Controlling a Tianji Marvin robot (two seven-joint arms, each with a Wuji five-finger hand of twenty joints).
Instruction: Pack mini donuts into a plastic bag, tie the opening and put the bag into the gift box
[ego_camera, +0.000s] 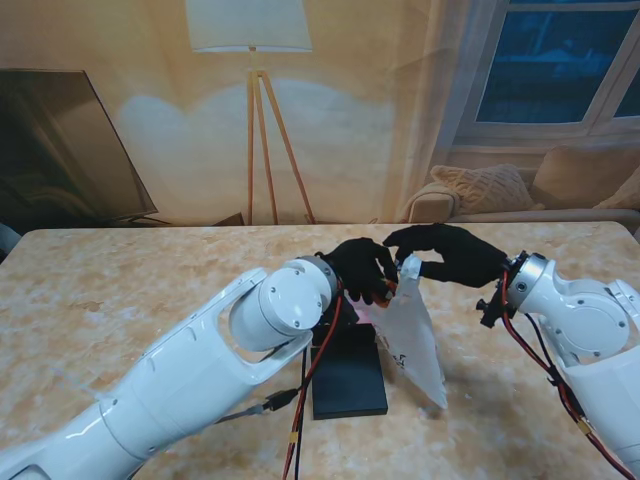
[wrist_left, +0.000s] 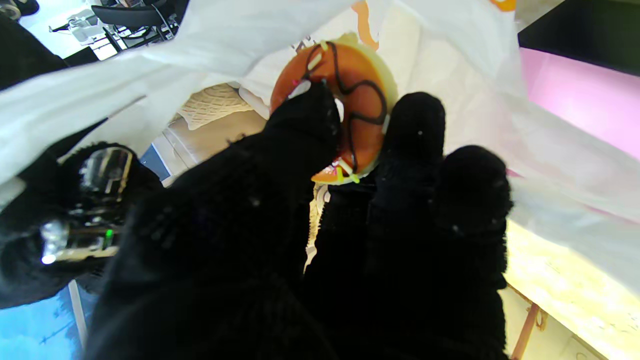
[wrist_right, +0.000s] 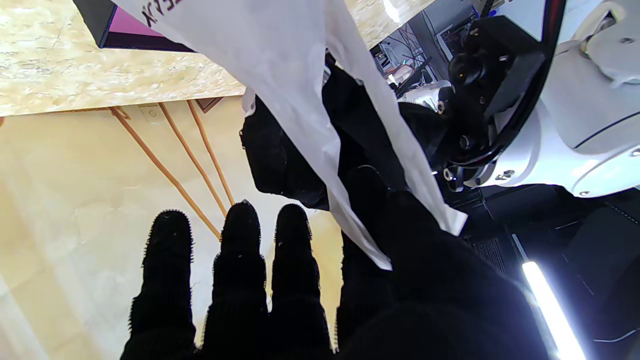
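Observation:
A white plastic bag (ego_camera: 412, 335) hangs over the table's middle, its lower end near the tabletop. My right hand (ego_camera: 448, 255), in a black glove, pinches the bag's top edge (wrist_right: 350, 165) between thumb and forefinger, the other fingers straight. At the bag's mouth my left hand (ego_camera: 360, 268) is shut on an orange-glazed mini donut (wrist_left: 352, 117) with dark drizzle and sprinkles. The donut sits right inside the opening of the bag (wrist_left: 450, 60). Under the left forearm lies the gift box (ego_camera: 349, 378), black outside with a pink lining (wrist_left: 585, 100).
The marble-patterned table (ego_camera: 120, 300) stretches to both sides. Red and black cables (ego_camera: 310, 390) run along the left arm above the box. A floor lamp, a sofa and a window stand behind the far edge.

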